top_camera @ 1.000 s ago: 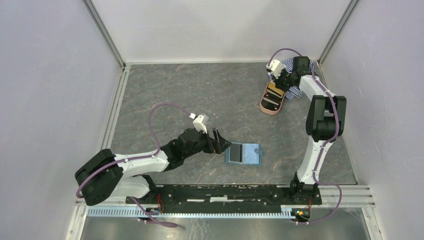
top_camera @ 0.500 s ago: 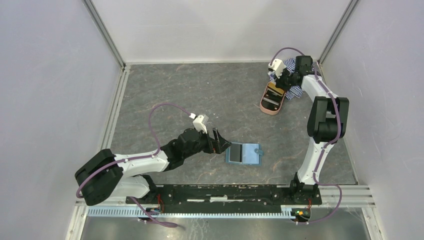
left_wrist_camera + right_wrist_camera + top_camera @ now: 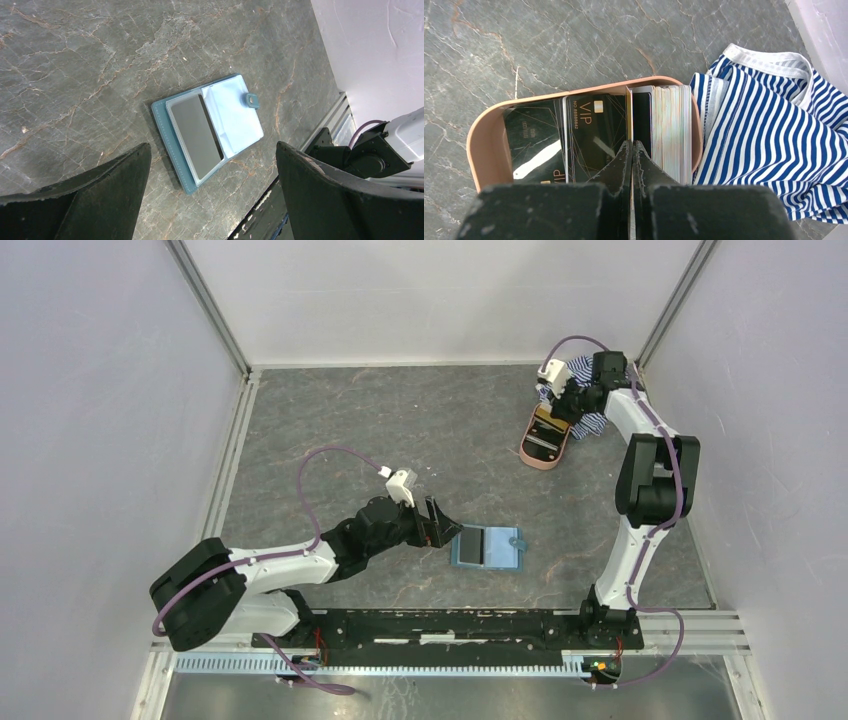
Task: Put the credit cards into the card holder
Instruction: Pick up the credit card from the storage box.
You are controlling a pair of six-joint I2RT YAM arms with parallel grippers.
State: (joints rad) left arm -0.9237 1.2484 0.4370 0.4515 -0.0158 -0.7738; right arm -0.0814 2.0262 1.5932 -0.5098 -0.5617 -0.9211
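Observation:
The teal card holder (image 3: 487,547) lies open on the table, with a dark grey credit card (image 3: 196,135) in its left pocket and a snap tab at its right edge. My left gripper (image 3: 440,525) is open and empty just left of it; the holder (image 3: 207,131) shows between its fingers. My right gripper (image 3: 562,405) is shut over the pink oval tray (image 3: 479,145). It pinches a tan-gold credit card (image 3: 628,115) seen edge-on. Dark VIP cards (image 3: 594,135) lie flat in the tray, and a stack of cards (image 3: 669,130) stands on edge at its right end.
A blue-white striped cloth (image 3: 769,135) lies bunched right of the tray, near the back right corner (image 3: 590,425). White walls enclose the table on three sides. The arms' base rail (image 3: 450,625) runs along the near edge.
My right gripper has shifted very slightly to the right over the tray. The left arm and the card holder have not moved.

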